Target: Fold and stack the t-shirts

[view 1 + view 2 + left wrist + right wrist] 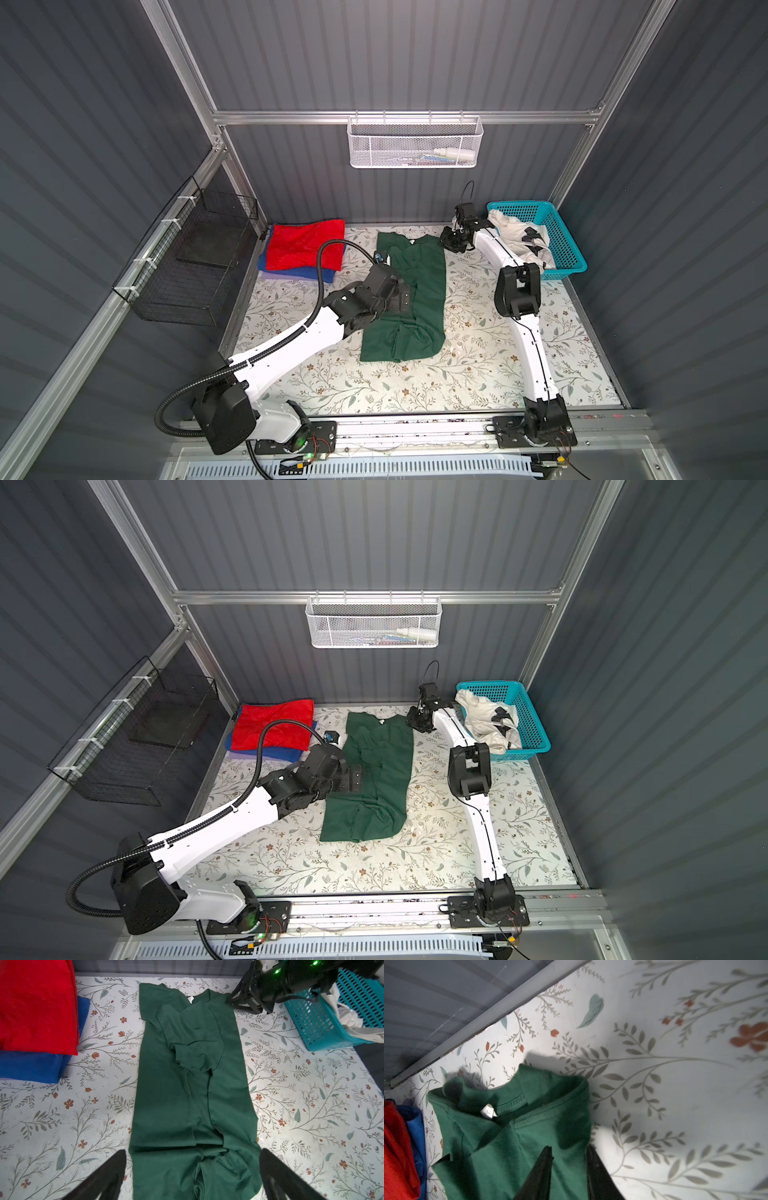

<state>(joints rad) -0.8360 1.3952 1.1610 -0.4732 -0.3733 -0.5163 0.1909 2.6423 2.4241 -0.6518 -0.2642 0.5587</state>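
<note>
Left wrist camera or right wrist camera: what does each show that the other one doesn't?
Only the left wrist view shows the green shirt along its full length, the turquoise basket holding the white shirt, the left claw open wide above the shirt, and the right claw from outside. Only the right wrist view shows that claw's fingers close up, apart, straddling the shirt's shoulder edge. Both show the collar and tag, the red shirt on the blue shirt, and the floral table.
</note>
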